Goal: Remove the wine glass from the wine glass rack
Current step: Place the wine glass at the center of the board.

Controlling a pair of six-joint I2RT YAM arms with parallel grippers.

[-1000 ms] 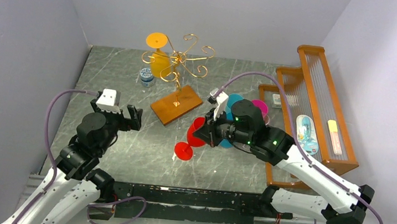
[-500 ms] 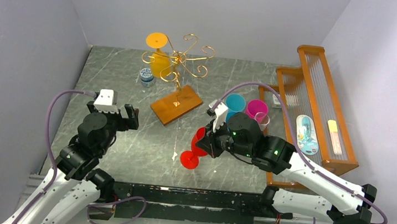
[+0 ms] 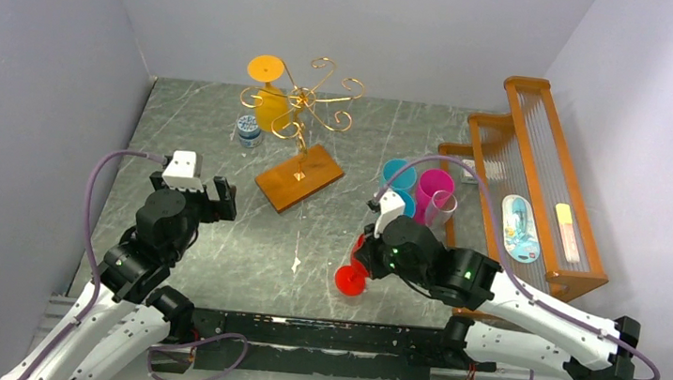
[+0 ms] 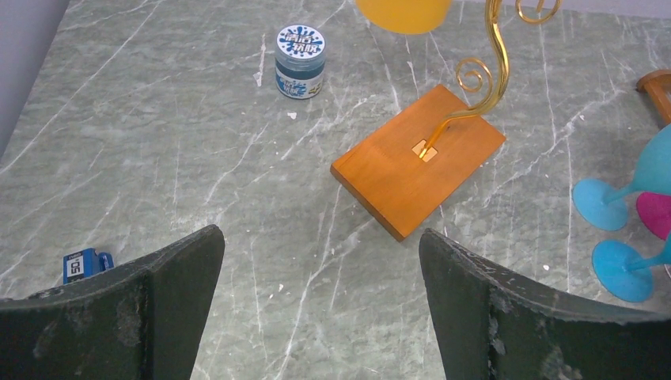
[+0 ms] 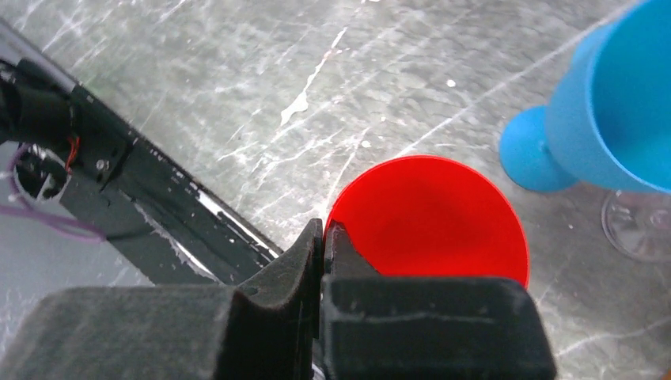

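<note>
Red wine glass (image 3: 349,281) nearer the bases, stem aslant, foot toward them.

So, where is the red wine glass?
In the top view, the red wine glass is right of centre near the front edge, held by the right gripper.

Plain pale lilac walls (image 3: 350,22) at 9, 12 and 3 o'clock. Grey marble-look table (image 3: 198,128), white veins, between them. Orange wooden frame (image 3: 526,84) at 3 o'clock, beside wall. Light even, shadows soft.
</note>
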